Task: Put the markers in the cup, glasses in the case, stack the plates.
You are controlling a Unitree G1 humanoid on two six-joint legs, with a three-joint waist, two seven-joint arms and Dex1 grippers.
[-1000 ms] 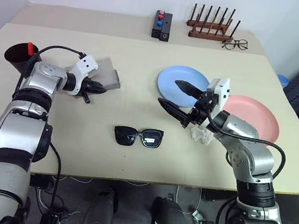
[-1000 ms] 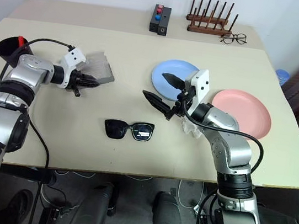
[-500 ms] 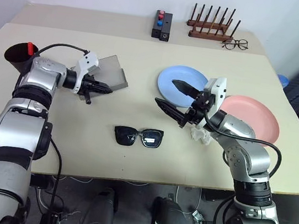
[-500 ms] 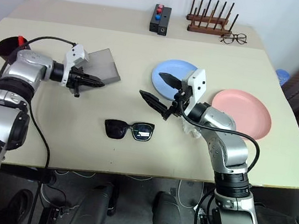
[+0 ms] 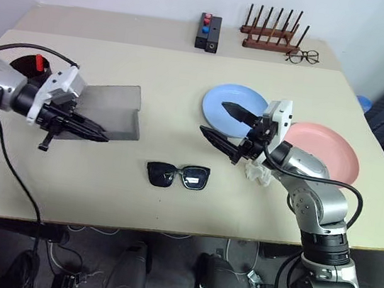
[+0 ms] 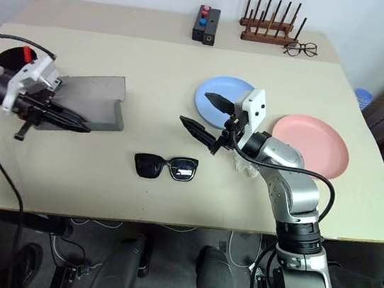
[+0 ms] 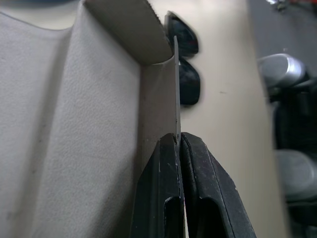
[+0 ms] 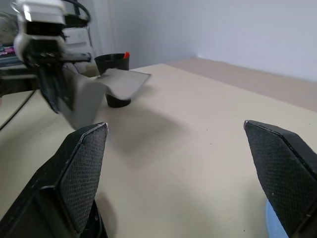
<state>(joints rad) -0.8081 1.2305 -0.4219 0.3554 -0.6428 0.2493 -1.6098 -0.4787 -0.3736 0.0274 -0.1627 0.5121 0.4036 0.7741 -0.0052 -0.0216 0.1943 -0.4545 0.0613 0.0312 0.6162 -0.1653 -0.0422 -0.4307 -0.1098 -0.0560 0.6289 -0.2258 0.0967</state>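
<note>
I am on the glasses step: my left gripper (image 5: pixel 92 133) is pinched shut on one edge of the grey case (image 5: pixel 108 107), which hangs lifted off the table (image 5: pixel 186 86) with its flap open. In the left wrist view the two pads (image 7: pixel 166 193) press flat together with the thin case wall caught between them, and the sunglasses (image 7: pixel 185 64) lie just past the case's open end.

From my head, the sunglasses (image 5: pixel 177 176) sit flat on the table at about four o'clock from the case, near it but not touching, lenses facing me. My right gripper (image 5: pixel 228 129) hovers with its fingers spread wide and nothing in them, at about one o'clock from the sunglasses and well above them, over the near edge of the blue plate (image 5: pixel 234 106).

My guess at the next move: my left gripper has to lower the case to the table beside the sunglasses and then open, while my right stays where it is. The case is soft and held by one edge only, so it may sag or twist as it comes down.

The marker (image 5: pixel 39 61) already stands in the cup (image 5: pixel 24 67), red end up, at eleven o'clock from my left gripper. The pink plate (image 5: pixel 323 155) lies beside the blue one at four o'clock from it, not yet stacked.
</note>
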